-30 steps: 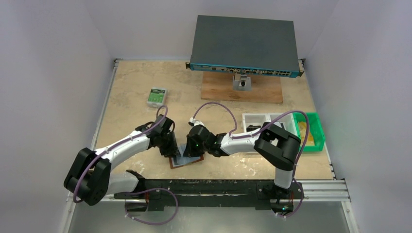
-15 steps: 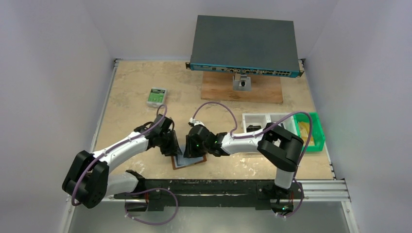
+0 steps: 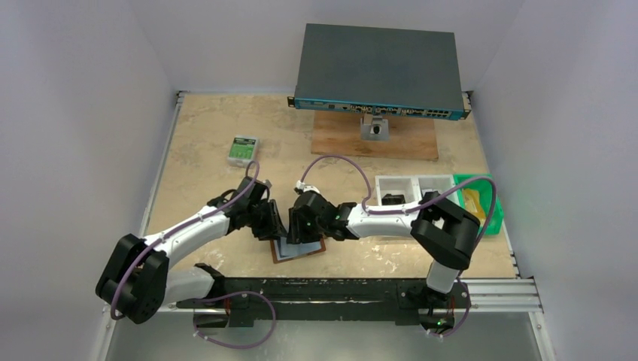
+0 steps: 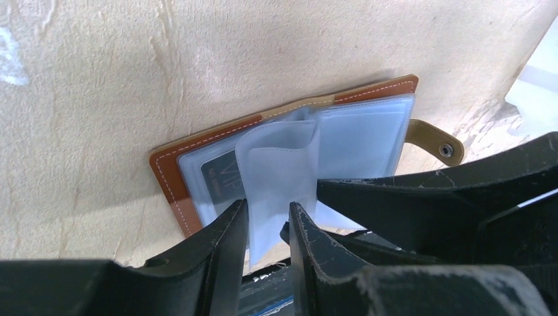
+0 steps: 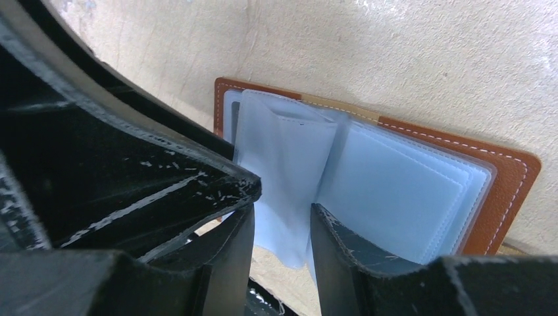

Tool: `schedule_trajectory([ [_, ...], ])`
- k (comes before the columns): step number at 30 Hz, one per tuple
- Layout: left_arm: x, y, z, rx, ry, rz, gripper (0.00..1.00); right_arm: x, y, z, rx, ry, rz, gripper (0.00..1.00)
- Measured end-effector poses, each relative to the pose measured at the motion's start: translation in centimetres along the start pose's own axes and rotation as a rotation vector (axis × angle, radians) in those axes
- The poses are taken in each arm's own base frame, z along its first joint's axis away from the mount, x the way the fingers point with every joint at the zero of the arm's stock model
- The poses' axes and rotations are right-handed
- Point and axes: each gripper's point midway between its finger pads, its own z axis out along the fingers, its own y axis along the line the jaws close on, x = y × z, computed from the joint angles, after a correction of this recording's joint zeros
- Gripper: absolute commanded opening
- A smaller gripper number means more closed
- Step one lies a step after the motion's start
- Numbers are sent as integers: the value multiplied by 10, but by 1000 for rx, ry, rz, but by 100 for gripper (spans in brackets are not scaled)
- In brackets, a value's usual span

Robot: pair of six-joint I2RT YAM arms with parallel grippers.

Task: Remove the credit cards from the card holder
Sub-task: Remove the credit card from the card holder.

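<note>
Left end effector (image 4: 266, 210) facing right end effector (image 5: 281, 214), both low, jaws narrowly parted

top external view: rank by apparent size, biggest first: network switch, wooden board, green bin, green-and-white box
1. network switch
2. wooden board, far edge hidden under the switch
3. green bin, partly covered, but clearly bigger than the box
4. green-and-white box

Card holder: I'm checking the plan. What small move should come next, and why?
Probably lay the raised sleeve aside: it looks empty, the left gripper and right gripper both straddle it, and it partly hides a dark card in the card holder.
</note>
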Motion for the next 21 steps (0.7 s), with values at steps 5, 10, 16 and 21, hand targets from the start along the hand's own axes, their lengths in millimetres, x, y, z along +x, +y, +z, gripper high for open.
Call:
schedule_trajectory([
  [5,1,-2,3,20,4,3,29,-3,5,-6,-12,-10,0,39],
  [10,0,-8,5,46,9,6,29,-7,6,-14,-15,-27,2,41],
  [16,0,-15,4,80,15,10,30,-19,11,-35,-22,-82,5,45],
  [21,2,-19,6,100,28,17,31,-26,12,-48,-20,-118,7,42],
])
